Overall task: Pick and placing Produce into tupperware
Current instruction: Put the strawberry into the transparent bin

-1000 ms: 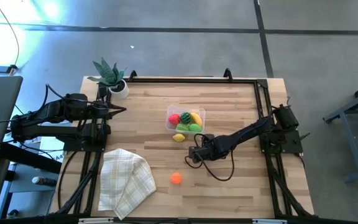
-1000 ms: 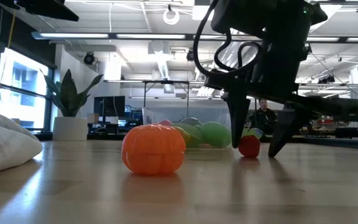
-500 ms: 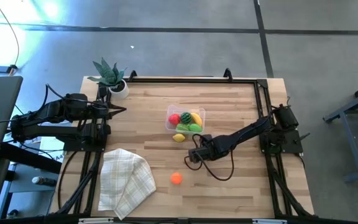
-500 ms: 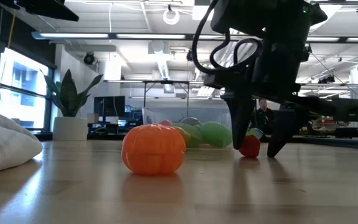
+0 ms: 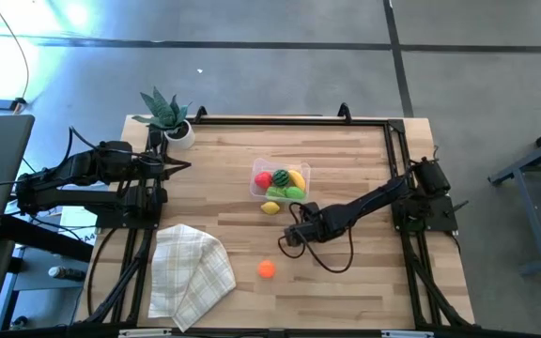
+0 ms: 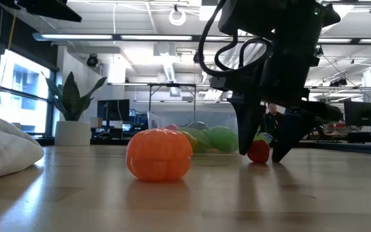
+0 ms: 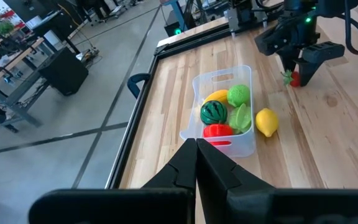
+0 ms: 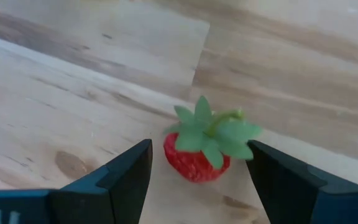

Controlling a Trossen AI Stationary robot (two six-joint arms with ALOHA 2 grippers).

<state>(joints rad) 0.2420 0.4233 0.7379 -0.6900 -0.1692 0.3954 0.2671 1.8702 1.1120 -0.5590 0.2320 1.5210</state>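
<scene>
A red toy strawberry point(image 8: 194, 158) with green leaves lies on the wooden table. My right gripper point(image 8: 199, 149) points steeply down over it, open, with one finger on either side point(image 6: 263, 153) and no plain touch. The clear tupperware point(image 5: 303, 171) holds several produce pieces: red, dark green, light green and yellow point(image 7: 219, 112). A yellow lemon point(image 5: 270, 207) lies just outside its near wall. An orange piece point(image 5: 267, 269) sits nearer the table's front edge. My left gripper point(image 7: 196, 144) waits shut, raised at the table's left side point(image 5: 184, 166).
A checked folded cloth point(image 5: 191, 272) lies at the front left. A potted green plant point(image 5: 167, 115) stands at the far left corner. A black rail point(image 5: 289, 120) runs along the table's far edge and sides. A loop of my right arm's cable point(image 5: 332, 253) hangs near the table.
My right gripper has rolled about the line it points along while staying over the strawberry; in the low view its fingers now stand at a different angle around it. The strawberry has not moved.
</scene>
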